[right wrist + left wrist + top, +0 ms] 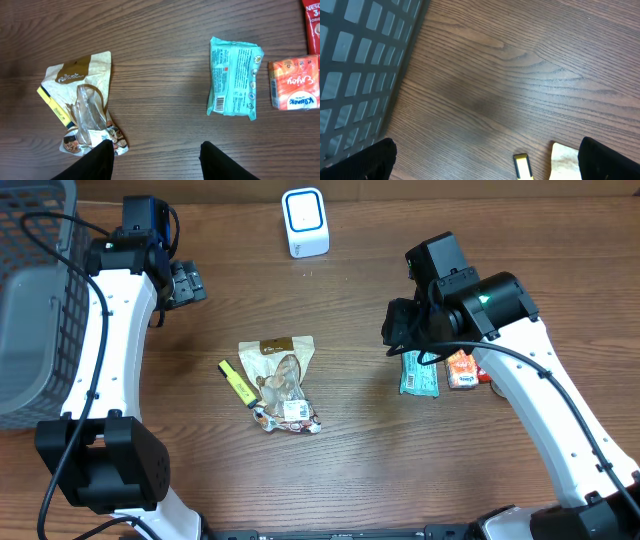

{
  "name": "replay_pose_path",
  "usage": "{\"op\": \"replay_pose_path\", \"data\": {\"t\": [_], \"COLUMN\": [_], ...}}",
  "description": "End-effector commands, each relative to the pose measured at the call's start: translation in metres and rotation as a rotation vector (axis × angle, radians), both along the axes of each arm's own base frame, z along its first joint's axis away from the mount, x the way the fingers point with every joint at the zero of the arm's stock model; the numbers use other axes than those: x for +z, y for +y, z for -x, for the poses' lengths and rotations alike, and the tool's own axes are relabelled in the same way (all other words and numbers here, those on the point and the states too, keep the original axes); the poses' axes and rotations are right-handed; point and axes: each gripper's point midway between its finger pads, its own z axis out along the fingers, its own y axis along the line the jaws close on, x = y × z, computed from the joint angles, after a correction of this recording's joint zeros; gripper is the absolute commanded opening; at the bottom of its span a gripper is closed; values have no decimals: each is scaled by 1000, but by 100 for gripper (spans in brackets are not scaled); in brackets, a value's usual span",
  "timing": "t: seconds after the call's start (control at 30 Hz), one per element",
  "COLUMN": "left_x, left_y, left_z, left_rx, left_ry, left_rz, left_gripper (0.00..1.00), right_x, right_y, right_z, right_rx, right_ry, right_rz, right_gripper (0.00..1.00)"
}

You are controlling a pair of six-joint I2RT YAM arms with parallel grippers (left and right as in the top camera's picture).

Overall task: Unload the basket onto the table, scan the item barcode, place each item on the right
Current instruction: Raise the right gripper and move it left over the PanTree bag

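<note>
A teal packet (pixel 233 82) lies flat on the table, its barcode facing up near its lower left corner; it also shows in the overhead view (pixel 419 374). My right gripper (pixel 155 145) is open and empty above bare wood, left of the packet and right of the snack pile. From overhead, the right gripper (pixel 398 330) hovers high above the table, left of the packet. The white scanner (pixel 305 222) stands at the back centre. My left gripper (pixel 487 152) is wide open and empty, seen overhead (pixel 190 283) near the basket.
A snack pile sits mid-table: a beige snack bag (pixel 277 352) with a clear window and a yellow bar (pixel 236 382). An orange packet (pixel 294 82) and a red pack (pixel 312 22) lie right of the teal one. A grey basket (pixel 35 300) fills the left edge.
</note>
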Motion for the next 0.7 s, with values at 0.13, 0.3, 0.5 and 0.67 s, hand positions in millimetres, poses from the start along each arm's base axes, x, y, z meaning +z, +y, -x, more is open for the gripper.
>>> {"op": "replay_pose_path", "data": {"t": [0.13,0.3,0.5,0.67], "left_x": [5,5,5,5], "left_y": [-2,-2,-2,-2], "left_z": [-2,-2,-2,-2], "left_rx": [-22,-22,-22,-22], "left_ry": [-10,-10,-10,-10], "left_rz": [-15,-15,-15,-15], "left_gripper": [100,100,100,100], "right_x": [1,2,5,5], "right_y": [0,0,4,21], "right_z": [-1,-1,-10,-16], "right_rx": [-1,-1,-1,33], "right_ry": [-1,-4,-40,-60], "right_rz": [-6,-7,-23,-69], "right_gripper": [59,61,61,61]}}
